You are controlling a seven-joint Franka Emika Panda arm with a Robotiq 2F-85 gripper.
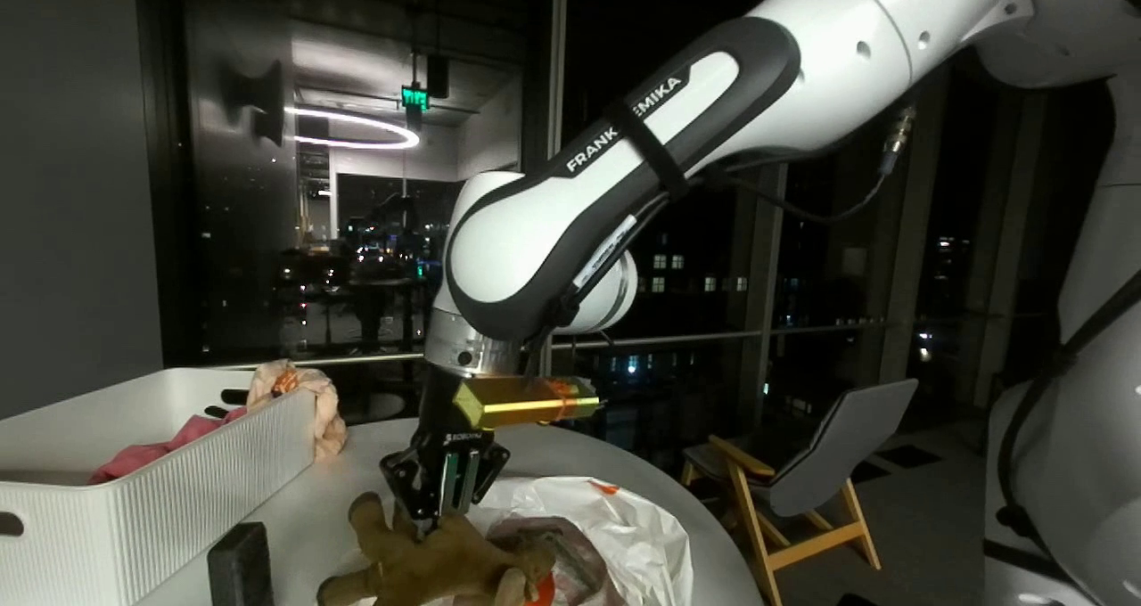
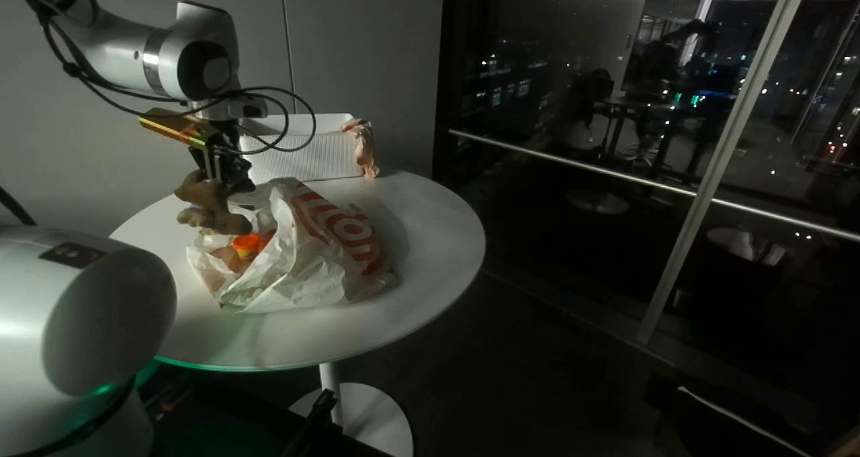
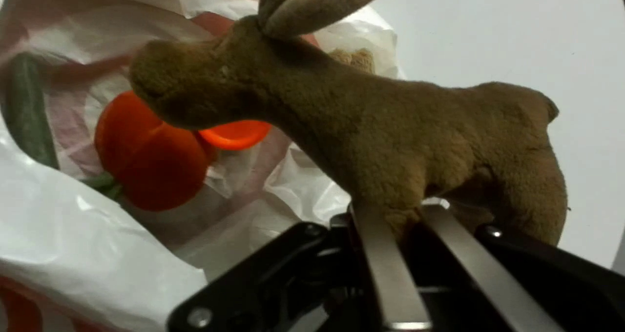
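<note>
Both exterior views show a round white surface (image 2: 437, 242); near its edge stands a white basket (image 2: 302, 158). A crumpled white bag (image 2: 316, 262) lies more centrally. From the wrist view, a brown plush animal (image 3: 415, 127) has its head above the bag's opening and its hind part toward the surface's edge. The end effector (image 3: 398, 212), narrow, holds the animal's front leg. The bag contains a round red thing (image 3: 151, 161) and an orange lid (image 3: 237, 135).
</note>
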